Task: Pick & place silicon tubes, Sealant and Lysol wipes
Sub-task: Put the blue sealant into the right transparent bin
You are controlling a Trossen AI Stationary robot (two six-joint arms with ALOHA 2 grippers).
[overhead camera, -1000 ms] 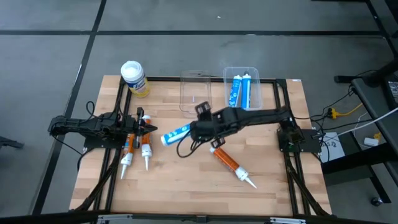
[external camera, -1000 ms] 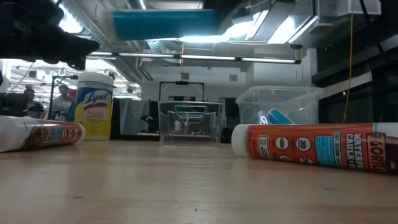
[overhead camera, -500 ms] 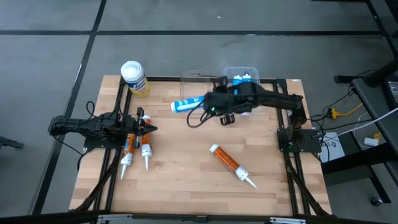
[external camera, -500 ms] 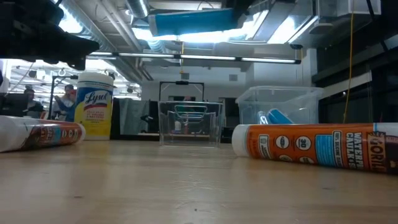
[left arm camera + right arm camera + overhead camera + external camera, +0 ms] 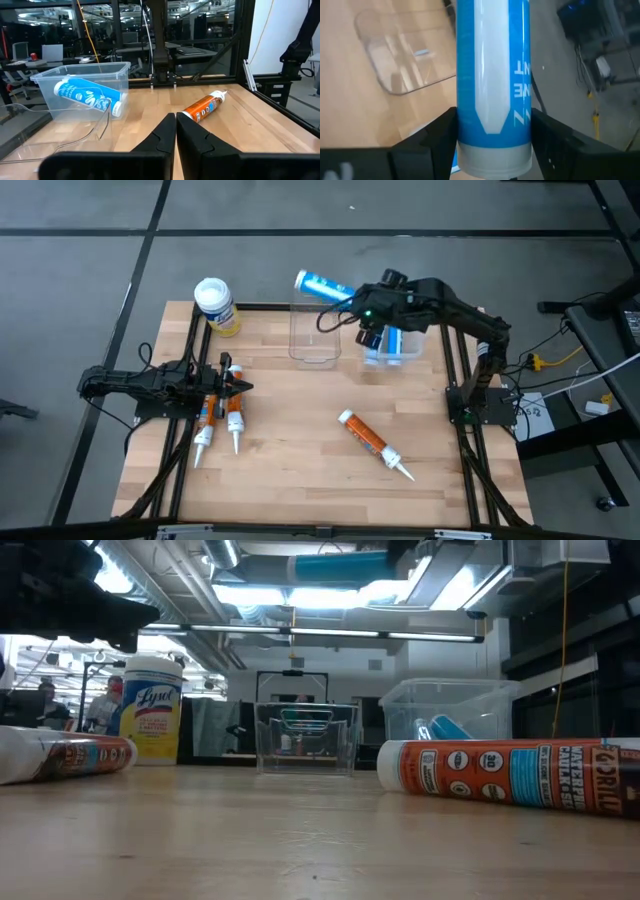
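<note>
Right gripper (image 5: 362, 308) clamping blue-and-white plastic sealant tube (image 5: 322, 285) near one end, carrying it aloft over clear plastic bins (image 5: 390, 330), likely for drop-in; left gripper (image 5: 237, 388) closed empty, waiting beside orange tubes (image 5: 220, 420); yellow-labelled Lysol wipes canister (image 5: 214, 305) standing at table's far-left corner.

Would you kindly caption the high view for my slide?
Right tool carries a blue tube above the clear bins; left tool waits shut.
</note>
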